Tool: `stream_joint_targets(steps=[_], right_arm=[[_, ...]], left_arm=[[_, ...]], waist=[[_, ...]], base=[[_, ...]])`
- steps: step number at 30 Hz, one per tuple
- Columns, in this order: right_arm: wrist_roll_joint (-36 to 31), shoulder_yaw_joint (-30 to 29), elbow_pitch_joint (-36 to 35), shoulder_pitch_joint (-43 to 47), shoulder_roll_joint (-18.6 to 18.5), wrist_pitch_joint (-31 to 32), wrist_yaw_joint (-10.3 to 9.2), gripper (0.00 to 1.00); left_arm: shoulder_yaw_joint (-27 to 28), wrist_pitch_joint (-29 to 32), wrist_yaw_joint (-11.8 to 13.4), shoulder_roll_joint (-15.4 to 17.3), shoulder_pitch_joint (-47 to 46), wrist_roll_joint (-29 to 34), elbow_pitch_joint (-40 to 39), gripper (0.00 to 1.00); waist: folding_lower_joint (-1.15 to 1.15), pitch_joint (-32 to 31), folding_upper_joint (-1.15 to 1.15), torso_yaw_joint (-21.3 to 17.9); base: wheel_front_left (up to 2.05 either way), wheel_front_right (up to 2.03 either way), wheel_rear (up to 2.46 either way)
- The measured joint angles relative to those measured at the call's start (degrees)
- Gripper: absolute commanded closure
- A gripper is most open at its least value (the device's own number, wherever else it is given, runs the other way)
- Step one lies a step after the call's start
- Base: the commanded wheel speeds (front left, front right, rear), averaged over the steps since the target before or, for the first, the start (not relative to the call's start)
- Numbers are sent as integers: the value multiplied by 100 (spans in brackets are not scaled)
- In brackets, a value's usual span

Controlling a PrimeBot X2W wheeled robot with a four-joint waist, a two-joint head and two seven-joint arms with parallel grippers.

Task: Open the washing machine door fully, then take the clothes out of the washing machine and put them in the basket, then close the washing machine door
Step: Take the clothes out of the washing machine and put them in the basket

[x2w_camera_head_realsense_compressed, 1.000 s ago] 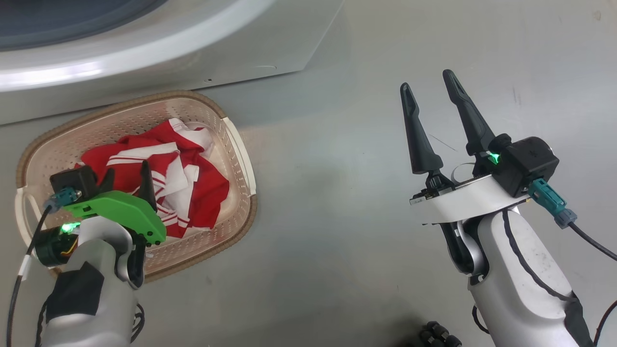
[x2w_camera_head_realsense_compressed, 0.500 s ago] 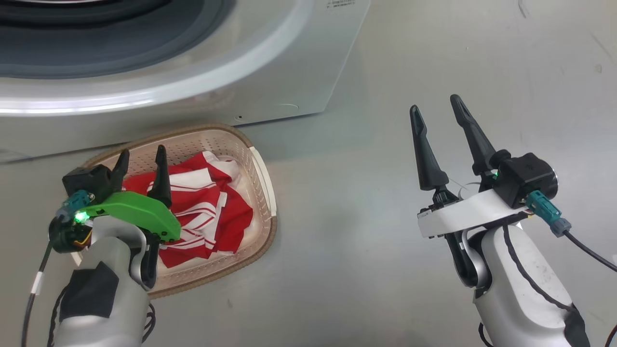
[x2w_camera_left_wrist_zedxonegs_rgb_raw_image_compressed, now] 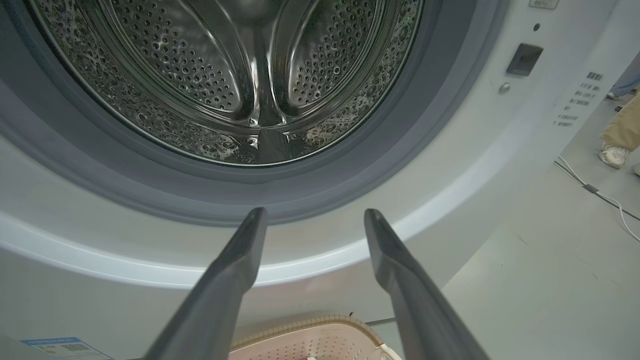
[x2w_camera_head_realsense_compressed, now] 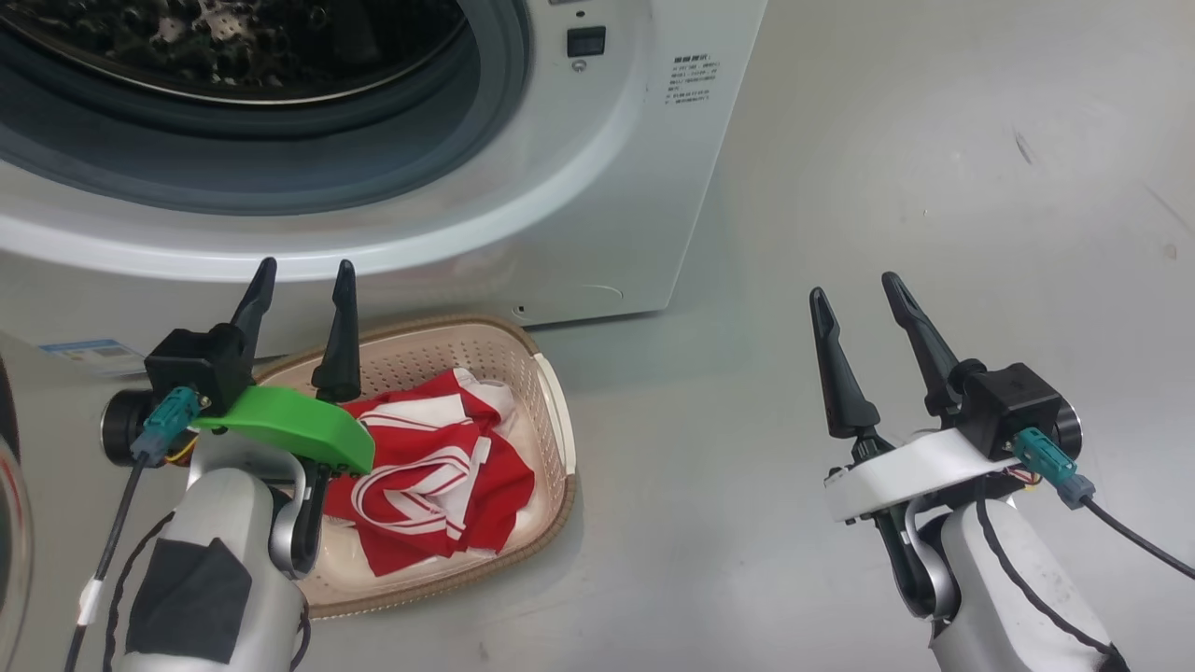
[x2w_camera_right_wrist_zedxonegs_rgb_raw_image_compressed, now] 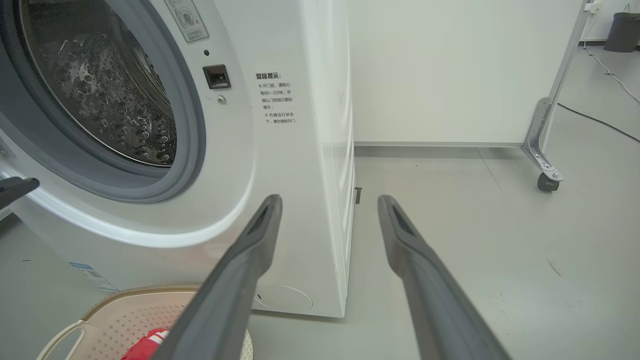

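The red and white clothes (x2w_camera_head_realsense_compressed: 439, 471) lie in a heap inside the cream basket (x2w_camera_head_realsense_compressed: 551, 411), which stands on the floor in front of the white washing machine (x2w_camera_head_realsense_compressed: 597, 159). The steel drum (x2w_camera_left_wrist_zedxonegs_rgb_raw_image_compressed: 250, 75) looks bare. A dark rim with glass at the head view's left edge appears to be the washing machine door (x2w_camera_head_realsense_compressed: 9, 523), swung open. My left gripper (x2w_camera_head_realsense_compressed: 305, 280) is open with nothing in it, above the basket's far left rim and pointing at the washer front. My right gripper (x2w_camera_head_realsense_compressed: 854, 291) hangs open over bare floor to the basket's right.
A person's shoe (x2w_camera_left_wrist_zedxonegs_rgb_raw_image_compressed: 614, 155) and a cable (x2w_camera_left_wrist_zedxonegs_rgb_raw_image_compressed: 600, 195) are on the floor right of the washer. A white panel on a castor (x2w_camera_right_wrist_zedxonegs_rgb_raw_image_compressed: 546, 182) stands behind. A blue label (x2w_camera_head_realsense_compressed: 89, 353) marks the washer's lower left corner.
The head camera has tilted up, bringing the drum opening into view. My left gripper has lifted from over the clothes to above the basket's far rim. Both grippers stay open.
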Motion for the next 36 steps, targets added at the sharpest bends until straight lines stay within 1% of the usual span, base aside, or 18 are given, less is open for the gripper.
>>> stream_joint_targets(steps=[1,4,6,10,14,16,20,24,28,33,34,36], right_arm=[[0,0,0,0,0,0,0,0],[0,-68,27,130,-27,0,-1,0],[-1,-91,54,213,-42,0,-2,0],[-1,-100,78,346,-35,0,-2,0],[-8,-90,74,441,-32,0,-2,0],[-29,-77,69,537,-29,0,-2,0],[-35,-70,53,671,-24,0,-3,0],[-35,-73,23,808,-20,0,-16,0],[-35,-111,-35,939,-12,0,-108,0],[-35,-132,-79,999,-8,0,-122,0],[-35,-133,-92,1023,-8,0,-164,0],[-35,-132,-105,1088,-5,0,-170,0]], left_arm=[[0,0,0,0,0,0,0,0],[12,0,52,-2,129,126,-433,0],[27,0,63,0,304,171,-632,0],[32,0,167,1,715,224,-976,0],[26,0,212,1,1061,229,-1229,0],[29,0,291,4,1361,231,-1361,0],[24,0,363,5,1722,242,-1567,0],[13,0,431,10,2070,274,-1719,0],[-2,0,481,27,2358,328,-1920,0],[-45,5,504,57,2540,372,-2150,0],[-48,8,510,60,2586,379,-2202,0],[-54,13,536,64,2682,379,-2293,0]], waist=[[0,0,0,0],[0,-210,0,61],[0,-347,0,103],[0,-607,0,186],[0,-844,0,257],[0,-1003,0,295],[0,-1184,0,326],[0,-1330,0,334],[0,-1428,0,327],[0,-1479,0,322],[0,-1489,0,322],[0,-1501,0,321]], base=[[0,0,0],[0,0,0],[0,0,0],[0,0,0],[0,0,0],[0,0,0],[0,0,0],[0,0,0],[0,0,0],[0,0,0],[0,0,0],[0,0,0]])
